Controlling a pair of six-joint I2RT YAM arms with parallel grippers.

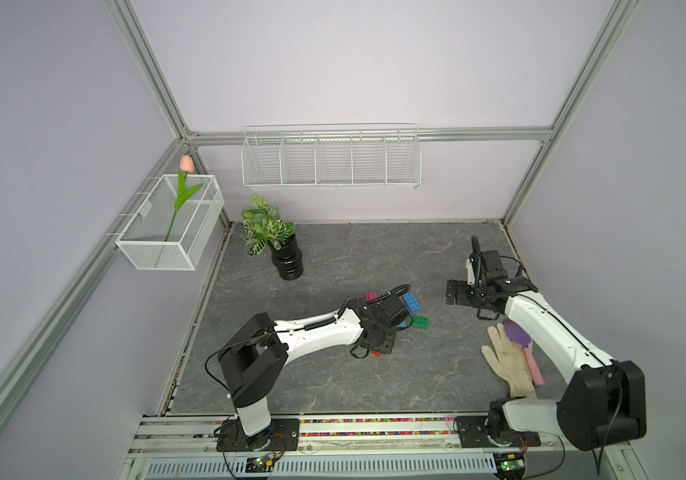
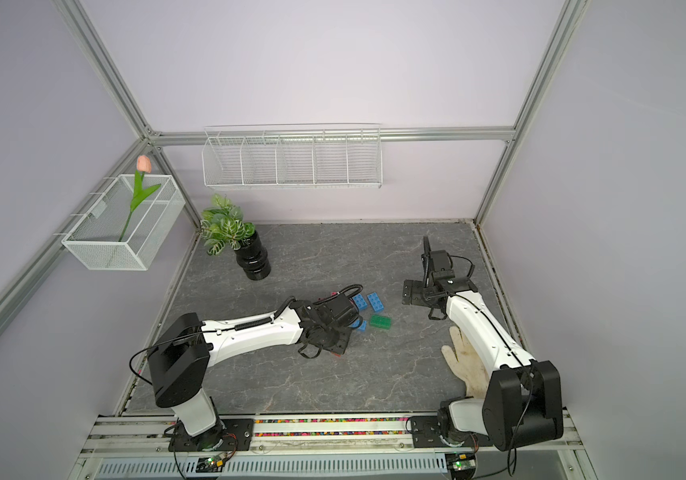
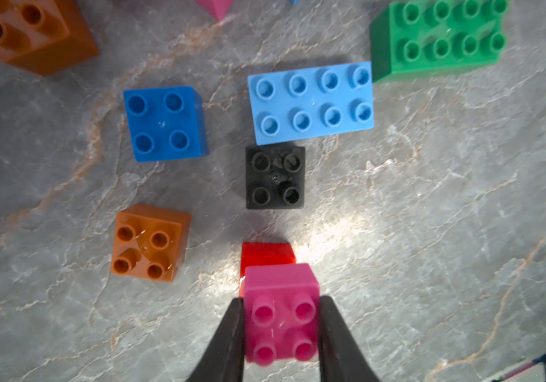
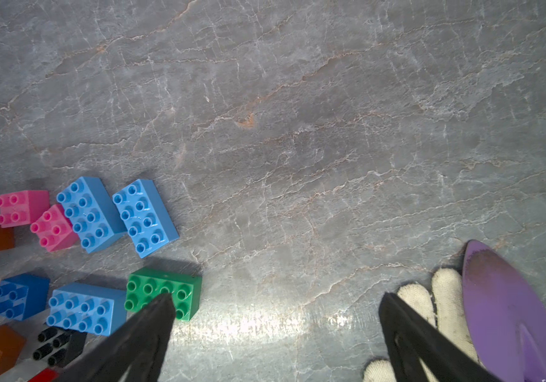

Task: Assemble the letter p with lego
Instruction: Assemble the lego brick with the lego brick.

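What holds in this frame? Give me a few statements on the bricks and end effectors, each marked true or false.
1. The left end effector grips a pink brick. True.
2. The right end effector is shut. False: its jaws stand open with nothing between them.
3. The green brick has four studs. False: it has eight.
4. A red brick is partly hidden by the pink brick in the left wrist view. True.
5. The black brick is stacked on the green brick. False: it sits on the table, apart from it.
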